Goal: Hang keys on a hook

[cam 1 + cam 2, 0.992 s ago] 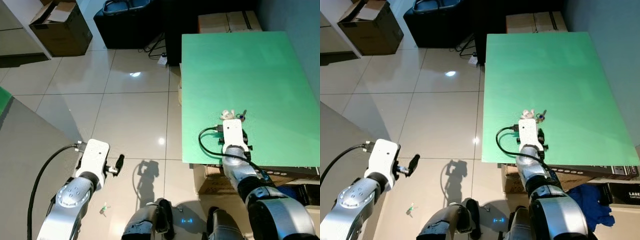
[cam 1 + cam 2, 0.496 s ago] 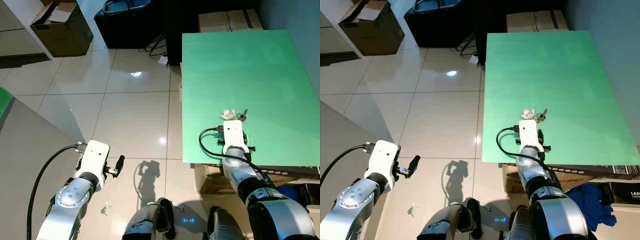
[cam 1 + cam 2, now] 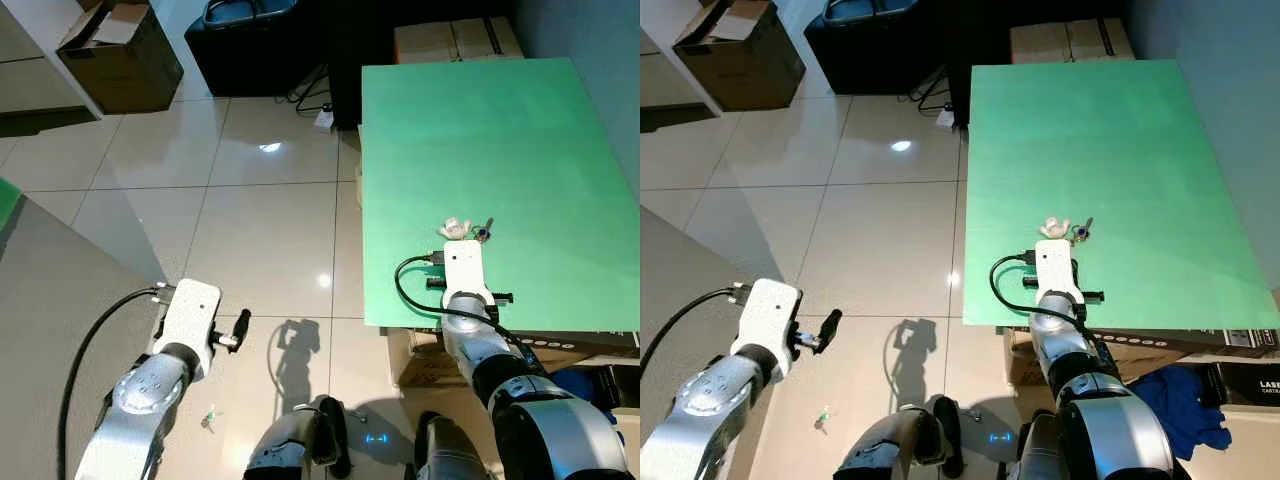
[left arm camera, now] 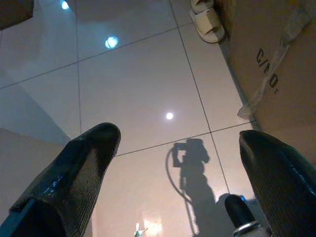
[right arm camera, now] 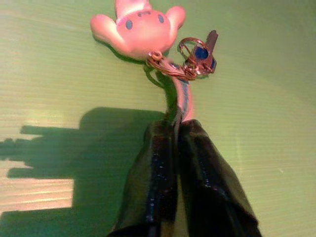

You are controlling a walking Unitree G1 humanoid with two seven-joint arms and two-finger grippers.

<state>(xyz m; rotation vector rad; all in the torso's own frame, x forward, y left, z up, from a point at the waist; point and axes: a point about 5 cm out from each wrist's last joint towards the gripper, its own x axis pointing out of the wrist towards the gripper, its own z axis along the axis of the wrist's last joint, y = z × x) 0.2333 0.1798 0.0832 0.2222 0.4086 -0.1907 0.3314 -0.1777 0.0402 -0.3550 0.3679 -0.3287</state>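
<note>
A bunch of keys (image 5: 200, 53) with a pale animal-shaped charm (image 5: 137, 28) lies on the green table (image 3: 500, 130), near its front edge. My right gripper (image 5: 177, 134) rests on the table just in front of them, shut on the loop that runs from the key ring. In the head views the keys (image 3: 470, 230) peek out beyond the white wrist unit (image 3: 462, 265). Over the tiled floor to the left, my left gripper (image 4: 180, 136) hangs open with nothing between its fingers.
A cardboard box (image 3: 120, 50) and a black bin (image 3: 255, 40) stand at the back left. More boxes (image 3: 455, 40) sit behind the table and under its front edge. Slippers (image 4: 207, 17) lie beside a carton (image 4: 276, 59). A small green scrap (image 3: 208, 415) lies on the floor.
My right gripper has closed while staying over the keys. The keys and the left arm have not visibly moved.
</note>
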